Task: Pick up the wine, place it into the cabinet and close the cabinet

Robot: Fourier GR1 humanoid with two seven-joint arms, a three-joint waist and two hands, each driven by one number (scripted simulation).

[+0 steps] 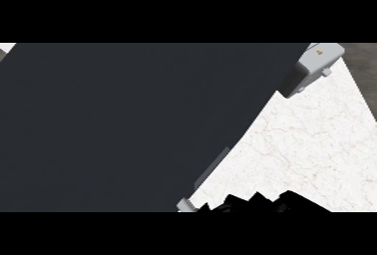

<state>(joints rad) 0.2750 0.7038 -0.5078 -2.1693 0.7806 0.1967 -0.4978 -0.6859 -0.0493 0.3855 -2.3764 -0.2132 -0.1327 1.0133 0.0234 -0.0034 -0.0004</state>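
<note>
The wine bottle shows nowhere; its place cannot be told; a flat dark charcoal panel [110,124] fills most of the view beside the white marble bench [309,149]; a black hand [294,203] peeks over the lower edge; which hand, and whether its fingers are apart, cannot be told.

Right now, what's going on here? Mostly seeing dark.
A big dark panel, likely the cabinet door, fills most of the head view, a grey handle along its right edge. White marble counter shows to its right. A black hand pokes in at the lower edge; which one, I can't tell. A grey block with an orange mark sits top right, maybe a small appliance. No wine in sight; it may already be inside.
</note>
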